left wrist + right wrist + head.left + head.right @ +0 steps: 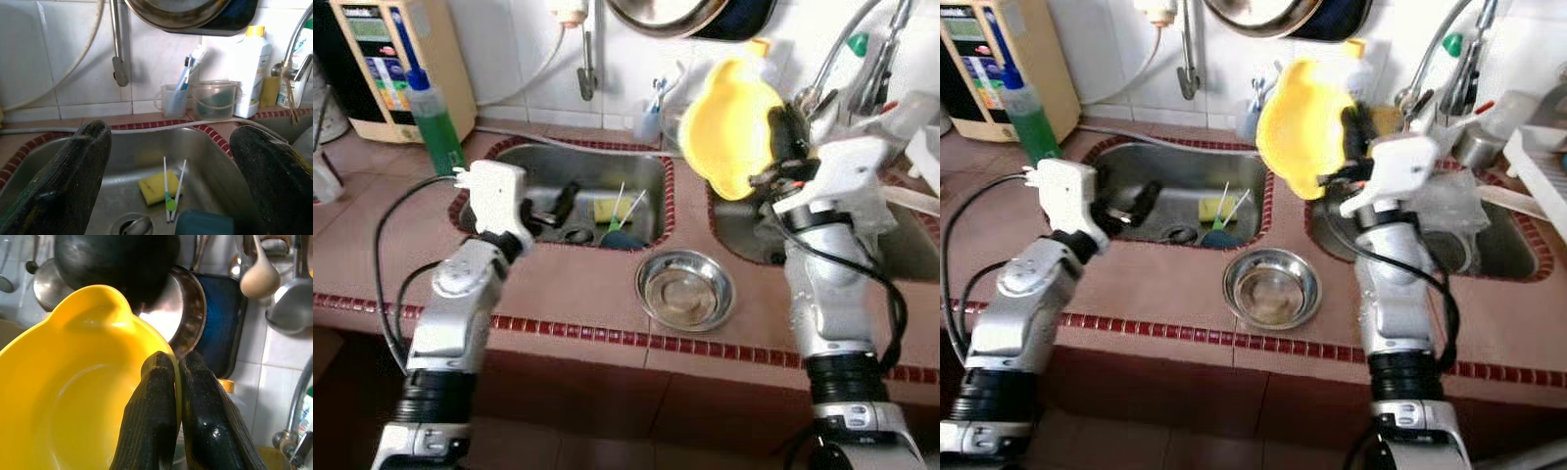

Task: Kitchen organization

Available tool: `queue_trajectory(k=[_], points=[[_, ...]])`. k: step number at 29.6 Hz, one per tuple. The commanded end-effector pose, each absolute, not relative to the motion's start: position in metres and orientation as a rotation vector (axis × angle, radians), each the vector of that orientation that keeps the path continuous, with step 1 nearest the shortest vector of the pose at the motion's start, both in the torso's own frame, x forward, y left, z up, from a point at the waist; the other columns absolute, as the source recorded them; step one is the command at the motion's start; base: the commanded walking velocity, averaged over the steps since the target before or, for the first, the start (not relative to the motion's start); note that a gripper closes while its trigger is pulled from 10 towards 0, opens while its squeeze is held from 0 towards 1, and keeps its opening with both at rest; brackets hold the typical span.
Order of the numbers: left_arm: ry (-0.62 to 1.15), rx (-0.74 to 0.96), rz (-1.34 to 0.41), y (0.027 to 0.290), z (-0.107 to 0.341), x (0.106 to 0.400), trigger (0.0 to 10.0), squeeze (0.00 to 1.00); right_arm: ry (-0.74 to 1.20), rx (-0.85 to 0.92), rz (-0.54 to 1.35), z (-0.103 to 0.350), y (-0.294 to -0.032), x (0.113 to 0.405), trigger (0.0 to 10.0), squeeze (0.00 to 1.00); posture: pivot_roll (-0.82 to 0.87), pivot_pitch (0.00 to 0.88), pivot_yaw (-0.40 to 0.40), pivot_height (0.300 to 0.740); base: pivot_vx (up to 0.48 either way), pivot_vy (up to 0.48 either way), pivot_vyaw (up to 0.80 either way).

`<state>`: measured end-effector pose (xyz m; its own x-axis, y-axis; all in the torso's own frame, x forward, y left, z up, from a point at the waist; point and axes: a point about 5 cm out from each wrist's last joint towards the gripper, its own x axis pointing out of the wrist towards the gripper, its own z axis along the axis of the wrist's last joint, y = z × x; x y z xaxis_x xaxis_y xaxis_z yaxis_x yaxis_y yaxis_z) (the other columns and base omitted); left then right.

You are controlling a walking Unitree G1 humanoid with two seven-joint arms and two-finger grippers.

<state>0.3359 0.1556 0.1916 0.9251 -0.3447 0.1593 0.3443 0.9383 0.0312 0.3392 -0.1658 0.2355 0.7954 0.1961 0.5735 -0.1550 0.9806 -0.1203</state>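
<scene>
The right gripper (177,396) is pinching the rim of the yellow bowl (729,127), holding it tilted on edge above the divider between the two sinks. The steel bowl (685,289) is sitting near and slightly left of it, while the left gripper (553,208) is hanging wide open over the left sink (533,162).

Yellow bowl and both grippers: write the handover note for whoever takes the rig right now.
Right gripper: shut on the rim of the yellow bowl, held tilted in the air above the strip of counter between the two sinks.
Left gripper: open, holding nothing, over the left sink.
In that sink: a yellow sponge and a green-tipped utensil.
Steel bowl sits on the counter in front.
Done: yellow bowl picked up. Left: set it down; the steel bowl and sink items are untouched.
</scene>
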Motion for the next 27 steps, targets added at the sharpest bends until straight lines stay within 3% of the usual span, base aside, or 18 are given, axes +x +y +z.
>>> queue_trajectory(k=[1,20,27], points=[[-0.169,0.004,-0.374,0.148,0.1936,0.3355,10.0,0.0,-0.645,-0.076,0.166,0.2424,-0.1742,0.3377,10.0,0.0,-0.03,0.028,-0.006,0.74,0.277,0.0,0.0],[-0.165,0.01,-0.376,0.1473,0.1928,0.3349,10.0,0.0,-0.64,-0.074,0.171,0.2419,-0.1731,0.3379,10.0,0.0,-0.03,0.027,-0.007,0.74,0.273,0.0,0.0],[-0.166,0.01,-0.383,0.1456,0.192,0.334,10.0,0.0,-0.638,-0.074,0.174,0.2417,-0.1723,0.3382,10.0,0.0,-0.02,0.023,-0.01,0.74,0.0,0.0,0.0]])
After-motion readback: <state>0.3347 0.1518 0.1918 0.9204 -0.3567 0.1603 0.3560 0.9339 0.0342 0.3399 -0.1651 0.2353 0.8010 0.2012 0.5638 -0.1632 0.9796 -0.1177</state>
